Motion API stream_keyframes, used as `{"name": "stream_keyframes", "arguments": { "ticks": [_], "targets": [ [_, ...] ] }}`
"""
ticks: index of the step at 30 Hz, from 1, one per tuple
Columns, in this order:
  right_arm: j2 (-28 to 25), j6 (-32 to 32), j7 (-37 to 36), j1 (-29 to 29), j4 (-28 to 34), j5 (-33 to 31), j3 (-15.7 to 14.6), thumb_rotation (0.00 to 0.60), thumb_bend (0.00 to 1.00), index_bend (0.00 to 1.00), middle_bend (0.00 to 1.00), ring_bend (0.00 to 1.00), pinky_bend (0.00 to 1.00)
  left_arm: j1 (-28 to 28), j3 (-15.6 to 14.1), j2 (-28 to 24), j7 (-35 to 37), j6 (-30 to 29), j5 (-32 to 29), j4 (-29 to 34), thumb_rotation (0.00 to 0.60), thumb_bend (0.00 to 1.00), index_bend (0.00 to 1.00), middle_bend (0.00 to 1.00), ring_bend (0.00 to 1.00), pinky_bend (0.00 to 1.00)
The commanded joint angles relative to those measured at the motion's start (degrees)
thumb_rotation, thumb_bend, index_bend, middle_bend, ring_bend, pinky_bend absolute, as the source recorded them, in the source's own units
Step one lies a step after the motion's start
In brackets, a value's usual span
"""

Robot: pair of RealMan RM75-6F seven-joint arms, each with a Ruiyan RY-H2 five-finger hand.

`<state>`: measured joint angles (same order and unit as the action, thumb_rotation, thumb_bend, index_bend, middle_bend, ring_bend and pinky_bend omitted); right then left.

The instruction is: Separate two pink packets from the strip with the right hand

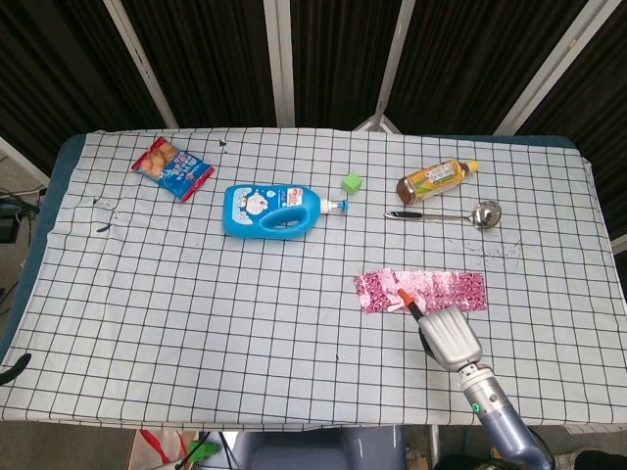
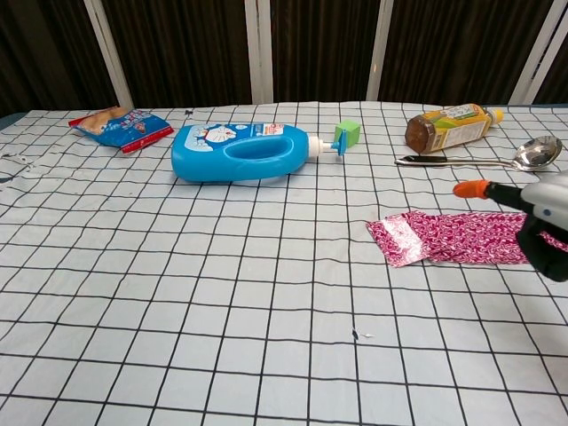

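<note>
A strip of pink patterned packets (image 1: 421, 291) (image 2: 444, 238) lies flat on the checked cloth, right of centre, its left end slightly lifted. My right hand (image 1: 449, 336) (image 2: 546, 217) is at the strip's near right part, coming from the table's front edge. One orange-tipped finger (image 1: 404, 296) (image 2: 469, 189) reaches out over the strip, clear of it in the chest view. Dark fingers hang down at the strip's right end. Nothing is held. A dark fingertip of my left hand shows at the head view's left edge.
A blue detergent bottle (image 1: 269, 209) (image 2: 240, 153) lies at the centre back with a green cube (image 1: 352, 182) (image 2: 347, 133) by its nozzle. A brown drink bottle (image 1: 436, 179) (image 2: 453, 125) and a metal ladle (image 1: 446, 214) (image 2: 484, 160) lie behind the strip. A snack bag (image 1: 172, 167) (image 2: 120, 127) is far left.
</note>
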<state>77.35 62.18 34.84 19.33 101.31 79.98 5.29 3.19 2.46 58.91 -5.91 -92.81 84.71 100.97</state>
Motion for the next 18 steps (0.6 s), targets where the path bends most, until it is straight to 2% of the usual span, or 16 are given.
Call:
{"name": "stream_keyframes", "arguments": {
  "ticks": [1,9,18],
  "targets": [
    [2.8,-2.0,3.9,2.0,0.4,-2.9,0.4,0.600,0.77,0.06,0.84,0.86,0.69,-0.1,0.0,0.0,-0.1,0.2,-0.1,0.0,0.600,0.28,0.14,0.00,0.00,0.08],
    [7.8,-4.7,10.8,5.6,-0.5,-10.7,1.7,0.600,0.78,0.06,0.85,0.87,0.71,-0.2,0.2,-0.1,0.0,0.3,-0.4,0.0,0.600,0.28,0.14,0.00,0.00,0.08],
    [10.8,-5.2,13.9,8.5,-2.7,-17.7,2.8,0.600,0.79,0.06,0.85,0.88,0.71,-0.3,0.4,-0.1,0.2,0.6,-0.9,-0.1,0.600,0.28,0.14,0.00,0.00,0.08]
  ]
}}
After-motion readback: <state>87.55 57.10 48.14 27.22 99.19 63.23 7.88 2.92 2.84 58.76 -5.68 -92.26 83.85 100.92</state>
